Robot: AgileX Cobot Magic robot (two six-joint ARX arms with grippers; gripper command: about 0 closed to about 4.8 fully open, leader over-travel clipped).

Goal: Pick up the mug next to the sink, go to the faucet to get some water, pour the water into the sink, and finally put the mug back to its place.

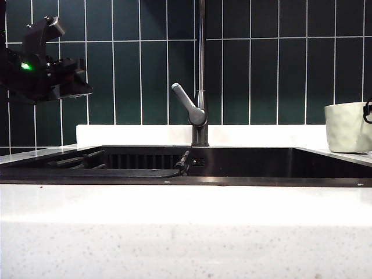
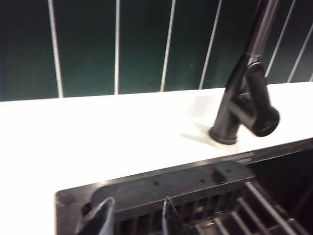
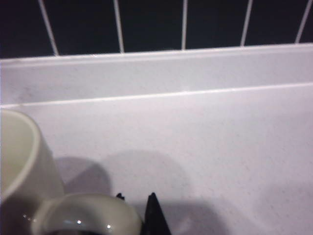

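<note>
While set in white speckled counter [image 1: 174,232], wide black sink [image 1: 244,163], faucet [image 1: 200,87] behind. Cream mug [image 1: 347,127] standing right of sink. Right gripper [image 3: 139,208] pinching mug handle; left gripper [image 2: 134,218] half spread, empty, above sink.
</note>
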